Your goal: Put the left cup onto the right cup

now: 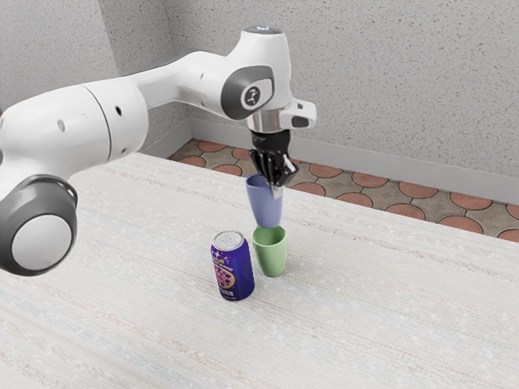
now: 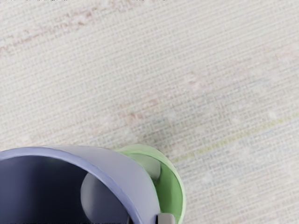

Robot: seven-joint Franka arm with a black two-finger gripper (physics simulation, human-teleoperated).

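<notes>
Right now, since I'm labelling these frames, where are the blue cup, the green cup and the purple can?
blue cup [image 1: 264,207], exterior view, middle of its side wall.
green cup [image 1: 270,258], exterior view, front of its outer wall.
purple can [image 1: 233,271], exterior view, on its printed label.

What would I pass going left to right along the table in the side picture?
Purple soda can → green cup. The blue cup, held in the gripper, hangs right over the green one, so I leave it out.
</notes>
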